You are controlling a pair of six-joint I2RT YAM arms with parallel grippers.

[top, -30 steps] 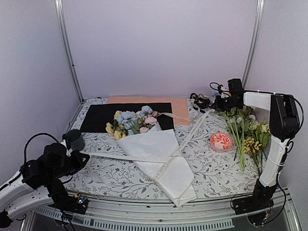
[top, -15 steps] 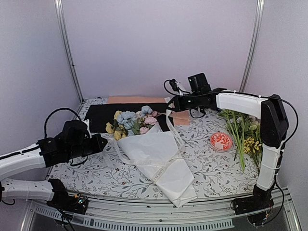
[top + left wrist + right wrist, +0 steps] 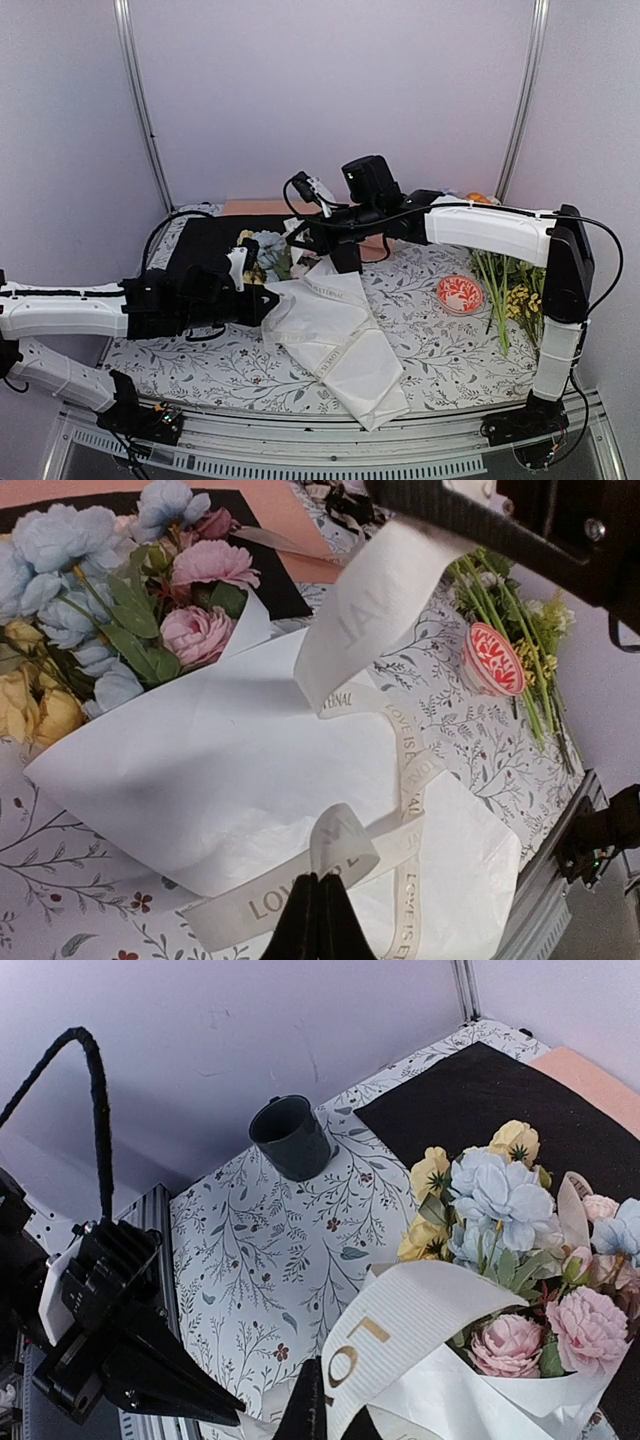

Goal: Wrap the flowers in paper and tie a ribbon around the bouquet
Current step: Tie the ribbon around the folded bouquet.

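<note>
The bouquet (image 3: 345, 345) lies in mid-table, a white paper (image 3: 190, 770) cone with blue, pink and yellow flowers (image 3: 130, 600) at its far wide end. A cream ribbon (image 3: 400, 780) with gold lettering crosses the cone's waist. My left gripper (image 3: 270, 306) sits at the cone's left side, shut on one ribbon end (image 3: 345, 845), which curls up from its tips. My right gripper (image 3: 297, 238) hovers over the flowers (image 3: 500, 1210), shut on the other ribbon end (image 3: 420, 1325), lifted in a slack band (image 3: 375, 610).
A black sheet (image 3: 200, 240) and a peach sheet (image 3: 262, 207) lie at the back. A red-and-white bowl (image 3: 460, 294) and loose yellow sprigs (image 3: 515, 285) lie at the right. A dark cup (image 3: 293, 1138) stands at the far left.
Both arms have swung in from the table's sides to the bouquet. The right carried its ribbon end leftward over the flowers; the left carried its end rightward onto the cone.
</note>
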